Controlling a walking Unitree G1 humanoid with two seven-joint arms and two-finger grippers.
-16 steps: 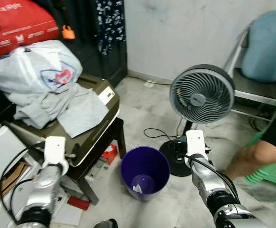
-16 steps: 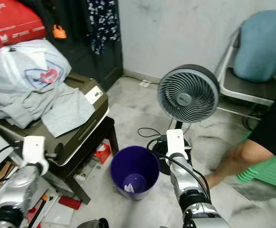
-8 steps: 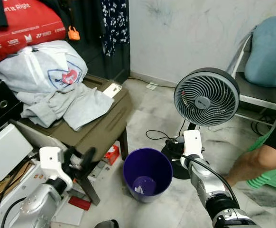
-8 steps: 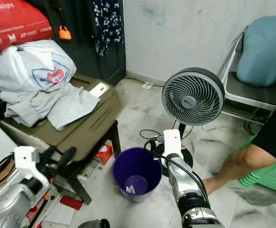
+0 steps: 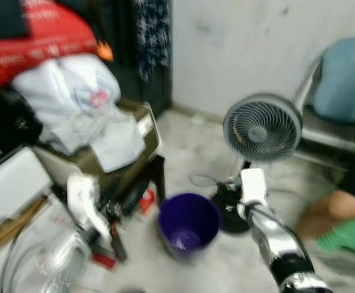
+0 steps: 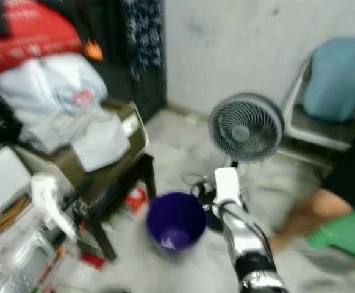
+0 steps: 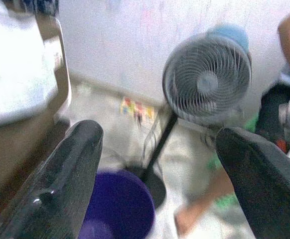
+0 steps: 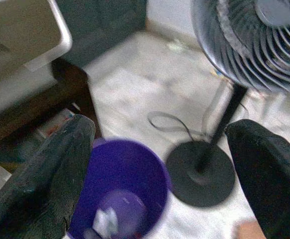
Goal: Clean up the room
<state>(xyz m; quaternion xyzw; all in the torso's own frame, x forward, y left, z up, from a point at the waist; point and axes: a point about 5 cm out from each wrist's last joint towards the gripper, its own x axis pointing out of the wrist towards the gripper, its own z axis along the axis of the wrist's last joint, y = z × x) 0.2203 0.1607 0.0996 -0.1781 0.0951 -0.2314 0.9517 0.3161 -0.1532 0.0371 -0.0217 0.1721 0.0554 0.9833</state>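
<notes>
The head views are blurred by motion. A purple bin (image 5: 188,224) stands on the pale floor, with a white scrap (image 8: 102,219) at its bottom. My left gripper (image 7: 157,134) is open and empty, raised high, just left of the bin (image 7: 117,209). My right gripper (image 8: 159,127) is also open and empty, held above the bin (image 8: 120,179) and the fan's base. A heap of grey and white clothes (image 5: 86,104) lies on a brown case (image 5: 135,159) at the left.
A grey standing fan (image 5: 262,128) with a black base and a cable is right behind the bin. A person's leg (image 5: 336,210) and a green stool (image 5: 354,235) are at the right. A chair with a blue cushion (image 5: 342,79) stands at the back right. Red boxes and clutter fill the left.
The whole picture has shifted and blurred, so the camera is moving. My left arm has come up and in toward the bin. My right arm holds about the same place.
</notes>
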